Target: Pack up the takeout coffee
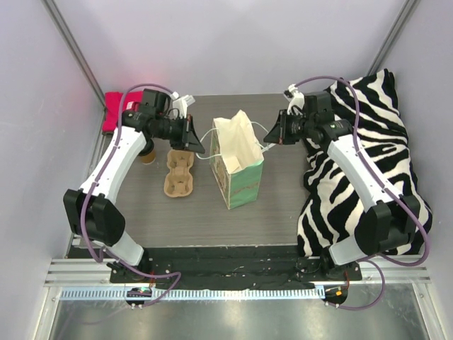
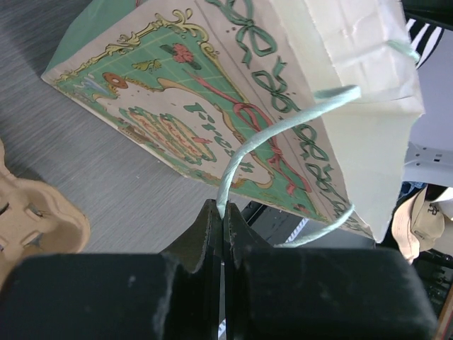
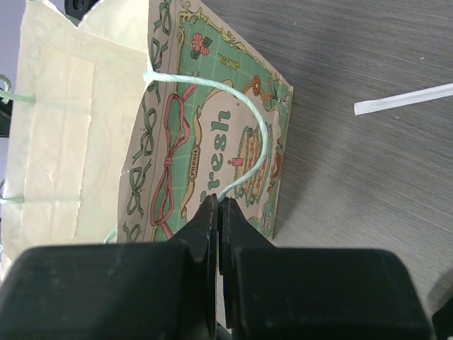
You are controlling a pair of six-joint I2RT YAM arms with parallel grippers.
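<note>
- One white-and-green paper bag (image 1: 237,166) is seen standing upright on the table (image 1: 283,212), with its mouth open.
- Two pale green cord loops are counted on the bag. The left handle (image 2: 283,126) is pinched in the closed left gripper (image 2: 221,212), and the right handle (image 3: 251,113) in the closed right gripper (image 3: 218,205).
- One tan paper cup (image 1: 147,156) is placed well left of the bag, half hidden under the left arm. Its lid cannot be made out.
- One pulp carrier tray (image 1: 179,172) is laid between the cup and the bag.
- One zebra-striped cushion (image 1: 382,142) is set right of the bag.
</note>
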